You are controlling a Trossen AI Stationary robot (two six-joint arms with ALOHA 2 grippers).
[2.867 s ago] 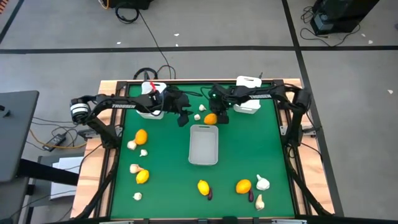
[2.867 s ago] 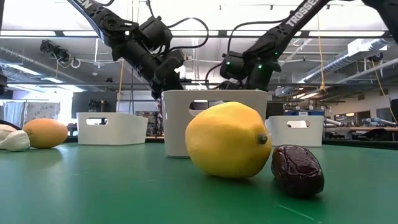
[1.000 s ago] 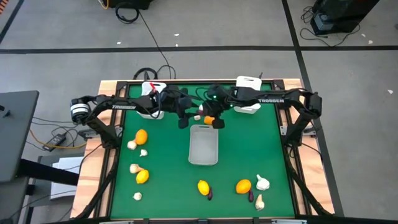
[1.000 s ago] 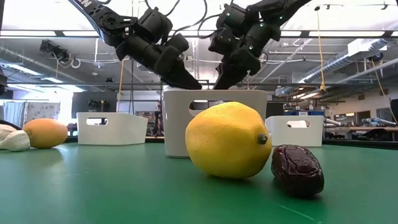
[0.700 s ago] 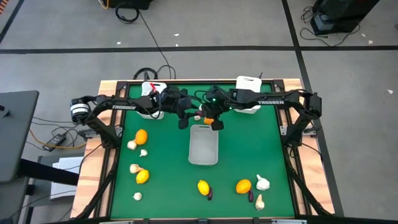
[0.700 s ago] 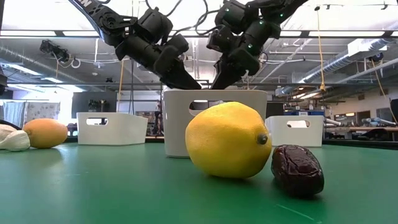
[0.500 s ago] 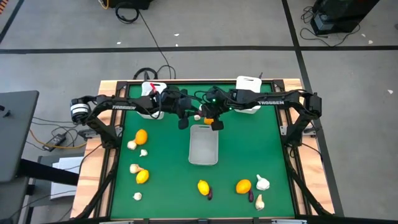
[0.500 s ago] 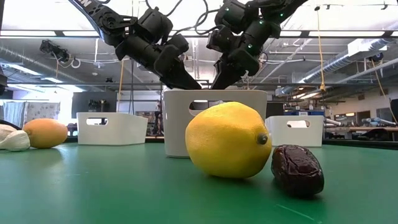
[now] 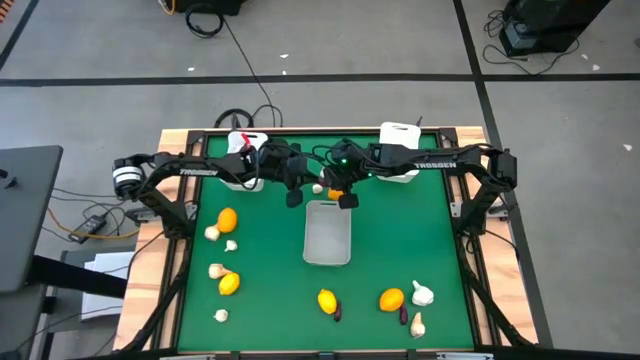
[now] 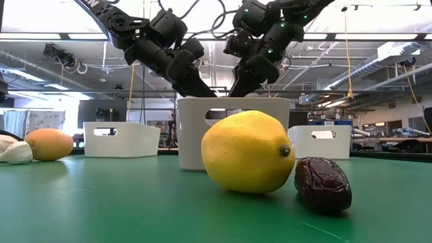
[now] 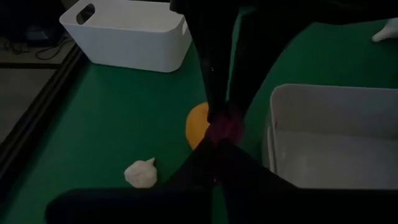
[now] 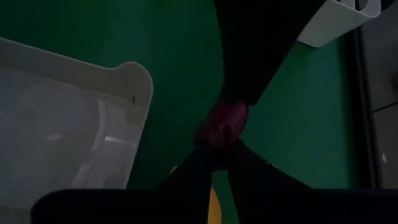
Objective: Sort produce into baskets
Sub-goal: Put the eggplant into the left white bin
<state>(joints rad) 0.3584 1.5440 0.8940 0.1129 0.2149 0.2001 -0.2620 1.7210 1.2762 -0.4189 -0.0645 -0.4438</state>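
While both arms reach in over the back of the green tabletop [image 9: 270,250], the high view shows the left hand [image 9: 308,188] and right hand [image 9: 338,190] meeting just behind the middle basket [image 9: 328,255]. The left basket, middle basket and right basket [image 9: 398,174] make three white baskets. Five yellow-orange citrus fruits can be counted: four loose [image 9: 227,219] and one beneath the hands [image 9: 335,192]. There are eight cream garlic bulbs [image 9: 423,293]. Two loose purple vegetables [image 9: 337,313] lie near the front edge, each beside a citrus, with their long axes roughly front to back.

From the low view, a glossy lemon-shaped citrus [image 10: 246,152] touches a wrinkled dark purple vegetable [image 10: 322,183] lying with its end toward the camera. Another citrus and a garlic bulb sit at the far left, and all three baskets stand behind.

Seen from the left wrist, that arm's fingers are clamped together on a third, held purple vegetable [image 11: 224,127], which looks magenta there. It hangs above the citrus beside the middle basket's rim, with a garlic bulb nearby.

Seen from the right wrist, that arm's fingers also converge on the same piece, while the other arm's fingers grip it from the opposite side. Which way its long axis points cannot be told.
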